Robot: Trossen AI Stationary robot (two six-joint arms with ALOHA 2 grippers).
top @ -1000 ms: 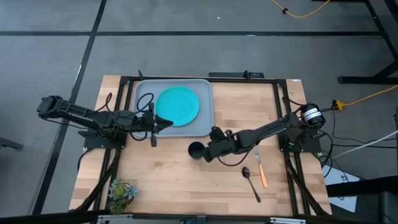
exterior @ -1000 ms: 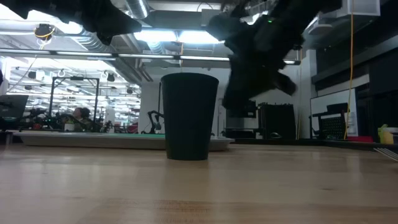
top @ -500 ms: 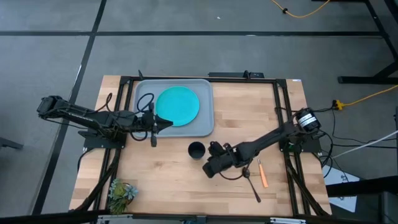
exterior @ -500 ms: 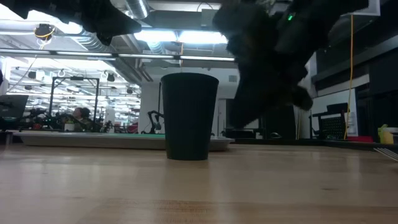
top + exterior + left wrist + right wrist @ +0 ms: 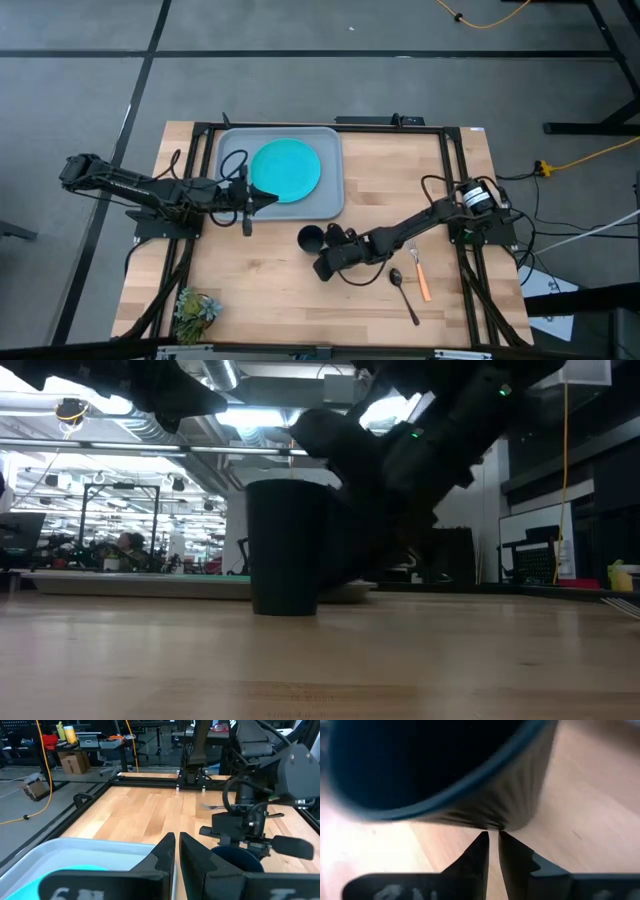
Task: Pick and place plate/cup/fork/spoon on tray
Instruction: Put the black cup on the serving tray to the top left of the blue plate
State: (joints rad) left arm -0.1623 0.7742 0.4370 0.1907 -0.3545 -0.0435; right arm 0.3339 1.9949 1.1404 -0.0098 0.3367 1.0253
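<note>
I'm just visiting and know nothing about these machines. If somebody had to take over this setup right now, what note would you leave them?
Left pincer: shut, empty, hovering over the tray's near edge beside the plate.
Right pincer: fingers nearly together, tips right against the cup's side, gripping nothing.
Plate: already lying in the tray. Done.
Cup: upright on the table, just in front of the tray; not yet placed.
Fork and spoon: side by side on the table near the right arm, untouched.
Left to do: cup, fork and spoon onto the tray.
</note>
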